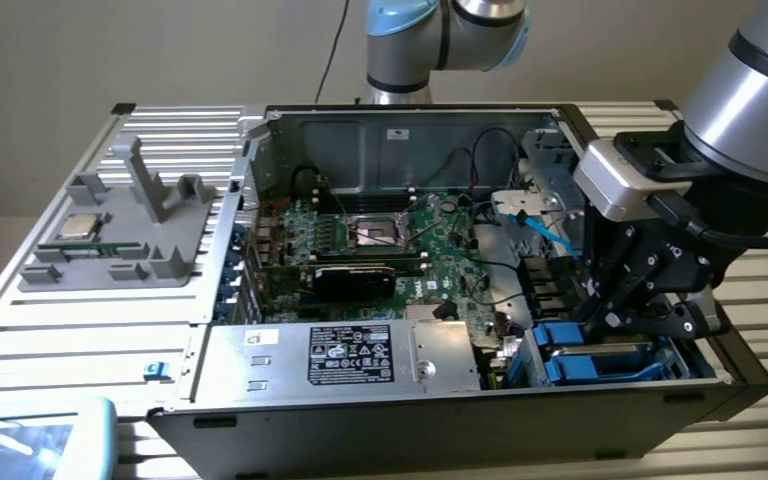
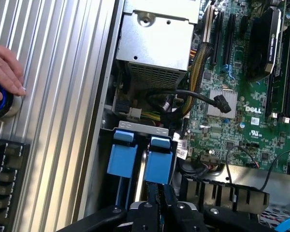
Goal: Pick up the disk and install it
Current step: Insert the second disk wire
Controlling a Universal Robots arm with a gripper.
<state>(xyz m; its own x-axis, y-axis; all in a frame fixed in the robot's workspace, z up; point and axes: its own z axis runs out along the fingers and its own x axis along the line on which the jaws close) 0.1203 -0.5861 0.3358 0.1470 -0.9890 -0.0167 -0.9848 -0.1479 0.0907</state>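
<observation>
Two blue plastic carriers stand side by side in the drive bay at the case's corner, on the exterior view's right. The disk (image 2: 162, 160) (image 1: 595, 362) is the carrier nearer the motherboard, with only its blue frame and a thin grey edge showing. My gripper (image 2: 157, 192) (image 1: 628, 318) hangs straight over the bay, its black fingers pressed together and their tips at the end of that carrier. Nothing shows between the fingers. The second blue carrier (image 2: 121, 155) sits just beside it.
The open computer case holds a green motherboard (image 1: 384, 240) (image 2: 246, 111), a silver power supply box (image 1: 344, 355) (image 2: 154, 34) and loose black cables (image 2: 198, 96) close to the bay. A grey fixture (image 1: 117, 250) with a small chip (image 1: 80, 226) lies outside. A hand (image 2: 5, 72) rests on a blue-lit button.
</observation>
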